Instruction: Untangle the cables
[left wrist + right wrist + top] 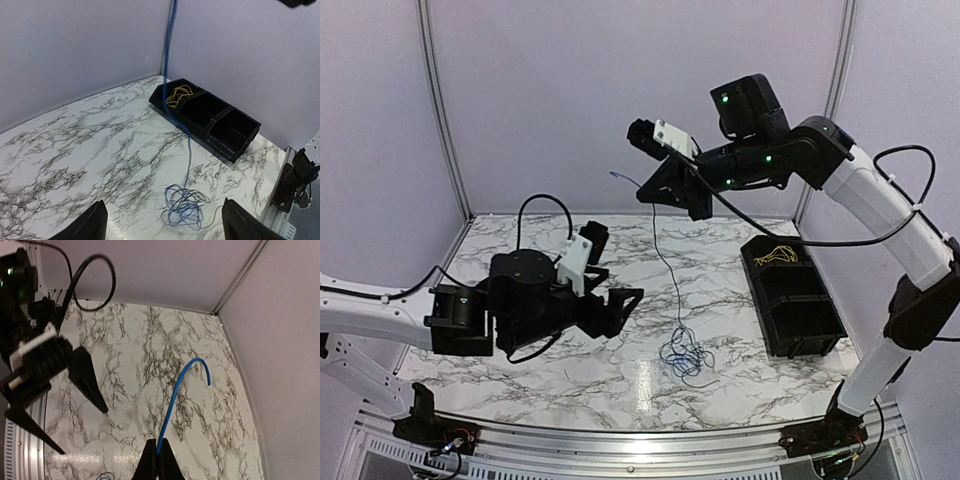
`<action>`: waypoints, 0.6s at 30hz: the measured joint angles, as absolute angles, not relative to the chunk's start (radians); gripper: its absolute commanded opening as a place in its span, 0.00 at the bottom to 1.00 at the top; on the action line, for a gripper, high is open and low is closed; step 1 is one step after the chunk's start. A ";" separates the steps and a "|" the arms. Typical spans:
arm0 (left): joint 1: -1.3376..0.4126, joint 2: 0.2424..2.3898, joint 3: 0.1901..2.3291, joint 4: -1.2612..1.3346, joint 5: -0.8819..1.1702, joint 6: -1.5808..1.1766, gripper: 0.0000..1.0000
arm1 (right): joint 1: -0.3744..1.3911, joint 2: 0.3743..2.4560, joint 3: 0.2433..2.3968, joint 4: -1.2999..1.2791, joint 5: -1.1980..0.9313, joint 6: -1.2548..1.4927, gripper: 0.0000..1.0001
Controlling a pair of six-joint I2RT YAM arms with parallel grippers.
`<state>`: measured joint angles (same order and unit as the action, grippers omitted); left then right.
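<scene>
- We see a marble desk [720, 260], lilac walls [570, 90].
- Right claw [157, 460] clamps the blue cable [686, 352]; left claw [620, 264] gapes.
- Bin [807, 345] at 3 o'clock holds yellow cable [777, 255].

I work in a lab test cell: plain pale panels [620, 100] in metal framing posts [438, 100] wall my marble-print table [740, 320], with an aluminium mounting rail [620, 455] along its near edge.

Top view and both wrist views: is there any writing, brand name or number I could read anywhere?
None: no view shows readable text.
The black bin, the marble table and the blue cable show no print.
The right arm shows only green lights, no lettering.
</scene>
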<state>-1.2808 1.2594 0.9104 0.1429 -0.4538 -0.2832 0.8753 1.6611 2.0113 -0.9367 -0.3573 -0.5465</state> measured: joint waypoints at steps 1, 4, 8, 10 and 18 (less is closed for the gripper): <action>-1.292 1.298 0.927 0.178 -0.458 -0.262 0.83 | 0.875 1.660 2.037 -0.932 -0.358 -0.524 0.00; -1.313 1.418 0.976 0.277 -0.492 -0.213 0.83 | 0.876 1.660 2.105 -0.923 -0.360 -0.473 0.00; -1.322 1.592 1.057 0.385 -0.585 -0.163 0.72 | 0.876 1.660 2.206 -0.921 -0.378 -0.420 0.00; -1.321 1.664 1.090 0.425 -0.633 -0.142 0.65 | 0.877 1.660 2.259 -0.919 -0.389 -0.399 0.00; -1.283 1.803 1.051 0.498 -0.734 -0.203 0.54 | 0.877 1.634 2.381 -0.841 -0.411 -0.340 0.00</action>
<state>-1.2835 1.8030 1.0508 0.4980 -0.7341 -0.2028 0.8768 1.6337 2.3806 -0.8406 -0.4110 -0.3405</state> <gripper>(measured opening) 0.512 0.023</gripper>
